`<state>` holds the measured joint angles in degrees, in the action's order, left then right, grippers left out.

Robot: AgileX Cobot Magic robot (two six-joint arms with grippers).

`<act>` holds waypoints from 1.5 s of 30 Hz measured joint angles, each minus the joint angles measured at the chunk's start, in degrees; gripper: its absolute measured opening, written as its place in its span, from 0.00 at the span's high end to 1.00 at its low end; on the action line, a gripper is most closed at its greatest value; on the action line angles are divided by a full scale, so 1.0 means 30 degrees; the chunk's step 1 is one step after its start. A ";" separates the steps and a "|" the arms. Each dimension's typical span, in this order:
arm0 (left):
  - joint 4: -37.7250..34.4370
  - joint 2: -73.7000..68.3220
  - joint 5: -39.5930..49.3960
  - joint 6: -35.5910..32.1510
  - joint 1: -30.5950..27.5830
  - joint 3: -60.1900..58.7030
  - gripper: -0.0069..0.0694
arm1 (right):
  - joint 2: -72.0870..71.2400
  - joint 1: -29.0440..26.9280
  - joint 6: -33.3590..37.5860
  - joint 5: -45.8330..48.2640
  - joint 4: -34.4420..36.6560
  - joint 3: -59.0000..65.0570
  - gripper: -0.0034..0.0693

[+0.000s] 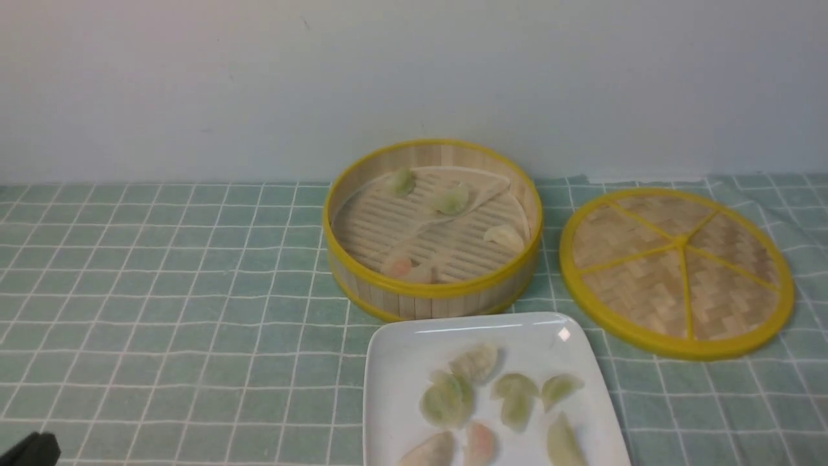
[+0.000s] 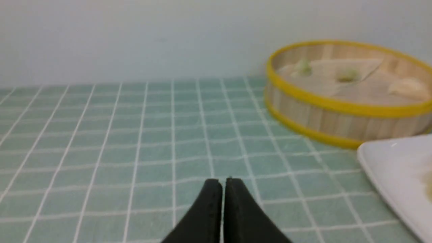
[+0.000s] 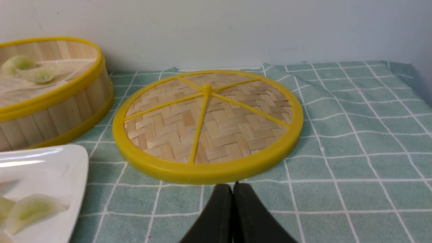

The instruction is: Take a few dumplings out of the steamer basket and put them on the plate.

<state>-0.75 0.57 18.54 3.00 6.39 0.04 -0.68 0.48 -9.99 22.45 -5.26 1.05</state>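
Both arms' jaws clenched, empty, low over desk (image 1: pixel 162 291); four dumplings (image 1: pixel 451 200) in basket (image 1: pixel 432 291), several on plate (image 1: pixel 394 362).

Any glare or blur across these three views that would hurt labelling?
Front view: soft, even light, a small glare spot on the plate rim. Left wrist view: the steamer basket looks soft and the shut left gripper blurred. Right wrist view: sharpest on the lid; right gripper blurred.
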 joint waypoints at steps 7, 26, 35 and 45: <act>-0.0045 0.0022 0.0873 -0.0103 -0.0245 -0.0552 0.92 | 0.0000 0.0000 0.0000 -0.0007 0.0000 0.0000 0.97; -0.0045 0.0022 0.0934 -0.0125 -0.0245 -0.0552 0.92 | 0.0000 0.0000 0.0000 -0.0007 0.0000 0.0000 0.97; -0.0059 0.0022 0.0941 -0.0125 -0.0245 -0.0552 0.92 | 0.0000 0.0000 0.0000 -0.0007 0.0000 0.0000 0.97; -0.0059 0.0022 0.0957 -0.0125 -0.0245 -0.0552 0.92 | 0.0000 0.0000 0.0000 -0.0007 0.0000 0.0000 0.97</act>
<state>-0.92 0.64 21.41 2.63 5.66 -1.62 -0.68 0.48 -9.99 22.43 -5.26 1.05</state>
